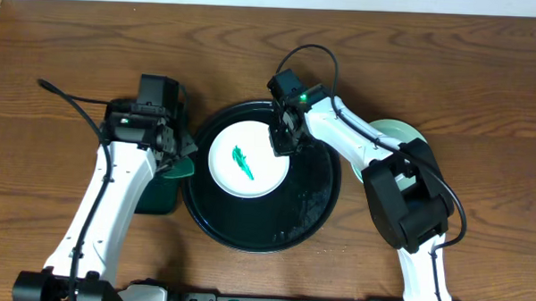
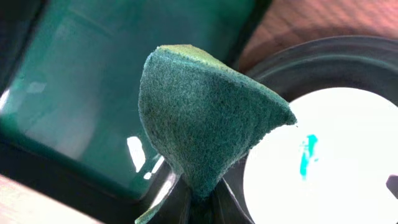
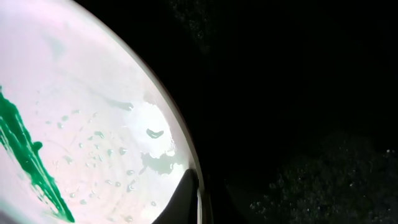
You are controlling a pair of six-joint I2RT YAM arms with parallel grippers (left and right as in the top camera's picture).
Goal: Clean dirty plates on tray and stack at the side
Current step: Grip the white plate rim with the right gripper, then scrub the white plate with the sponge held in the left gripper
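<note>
Far left of the overhead view: the left gripper [image 1: 173, 154] is clamped on a folded green scouring pad [image 1: 181, 169]. It holds the pad in the air above the spot where a small dark-green rectangular tray [image 1: 157, 193] meets the large black tray [image 1: 315, 201]. The left wrist view shows only the pad's bottom tip pinched between the jaws, with the rest fanning out loosely.

Centre of frame: one white plate [image 1: 248, 159] lies in the upper left part of the black tray. A green smear [image 1: 243, 160] crosses its middle, not yet wiped.

Just right of the plate, the right gripper [image 1: 282, 138] sits at its right edge. In the right wrist view its fingers [image 3: 185, 194] straddle the rim, one over the white and one over the black. I cannot tell whether they are actually pressing on it. Water droplets [image 3: 102, 149] bead the plate's surface.

Further right, a pale-green plate [image 1: 401, 130] shows behind the right arm, on the wood. How many lie there I cannot tell.

Risks, as I judge them:
- With so little of the pad gripped, scrubbing could fold it over or pull it free.
- If the right fingers are not holding firmly, the wet plate may skate across the glossy tray.
- The left arm could clip the tray's raised rim on its way in.
- The two grippers could crowd each other over one small plate.
</note>
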